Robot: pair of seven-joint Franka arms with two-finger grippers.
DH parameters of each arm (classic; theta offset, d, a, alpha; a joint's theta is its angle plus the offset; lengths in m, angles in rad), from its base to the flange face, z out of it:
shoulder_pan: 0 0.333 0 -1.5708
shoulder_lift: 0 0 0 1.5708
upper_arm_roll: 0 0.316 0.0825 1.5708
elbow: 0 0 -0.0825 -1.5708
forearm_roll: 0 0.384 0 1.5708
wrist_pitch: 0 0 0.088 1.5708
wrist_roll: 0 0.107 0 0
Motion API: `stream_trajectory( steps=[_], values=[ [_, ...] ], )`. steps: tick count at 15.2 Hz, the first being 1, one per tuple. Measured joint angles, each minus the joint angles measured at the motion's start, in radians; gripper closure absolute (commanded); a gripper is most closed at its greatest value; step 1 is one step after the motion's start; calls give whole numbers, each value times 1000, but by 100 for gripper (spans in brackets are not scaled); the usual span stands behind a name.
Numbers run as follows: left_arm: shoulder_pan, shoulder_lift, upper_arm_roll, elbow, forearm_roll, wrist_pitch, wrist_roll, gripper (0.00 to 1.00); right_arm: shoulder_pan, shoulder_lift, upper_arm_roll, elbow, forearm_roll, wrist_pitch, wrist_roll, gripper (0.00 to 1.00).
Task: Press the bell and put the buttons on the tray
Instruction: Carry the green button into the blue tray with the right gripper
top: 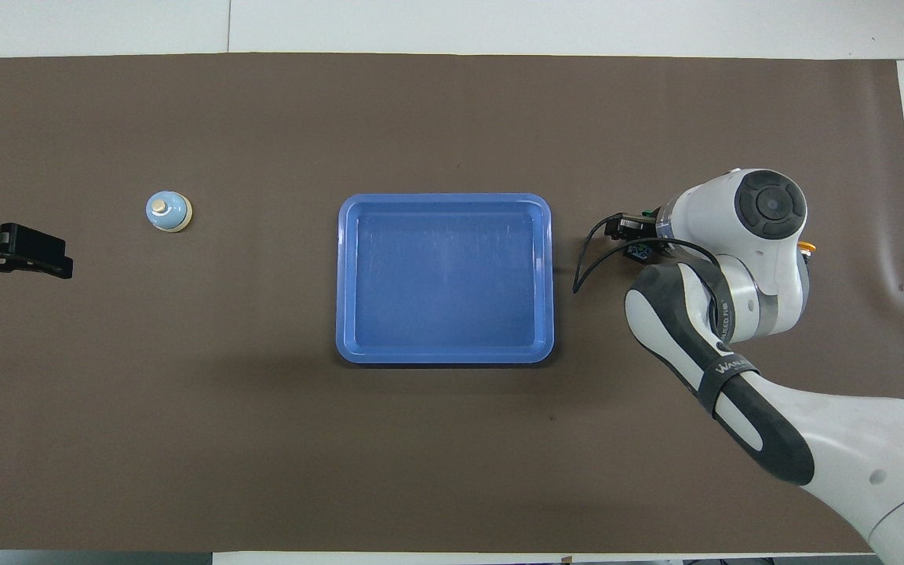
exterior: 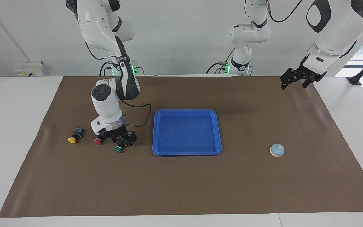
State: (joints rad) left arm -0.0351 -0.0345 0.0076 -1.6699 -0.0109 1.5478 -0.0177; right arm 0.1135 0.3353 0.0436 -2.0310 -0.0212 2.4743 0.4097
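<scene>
Only readable text is on my right arm [top: 723, 353], overhead view: a dark band around the forearm link carries pale lettering, roughly "WANA..." with the rest cut off by the curve of the band. A second short line runs up the grey wrist section just above it, looks like "...KED FI...", too small to read whole. Nothing legible on the tray [top: 444, 202], bell [top: 168, 212], brown mat [top: 452, 439] or wall box [exterior: 30, 68].

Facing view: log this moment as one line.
right gripper: down at green-capped black push-button | flat blue plastic tray: empty | left gripper: waits raised | light blue dome bell: untouched
</scene>
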Motion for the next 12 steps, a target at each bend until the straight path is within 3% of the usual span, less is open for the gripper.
stream_trajectory(
  steps=[1,2,9,12],
  values=[
    [0,0,0,0,0,0,0,0,0,1,0,0,0,0,0,92],
    [0,0,0,0,0,0,0,0,0,1,0,0,0,0,1,100],
    [0,0,0,0,0,0,0,0,2,0,1,25,-2,-13,6,100],
    [0,0,0,0,0,0,0,0,10,-3,6,146,-2,-166,6,100]
  ],
)
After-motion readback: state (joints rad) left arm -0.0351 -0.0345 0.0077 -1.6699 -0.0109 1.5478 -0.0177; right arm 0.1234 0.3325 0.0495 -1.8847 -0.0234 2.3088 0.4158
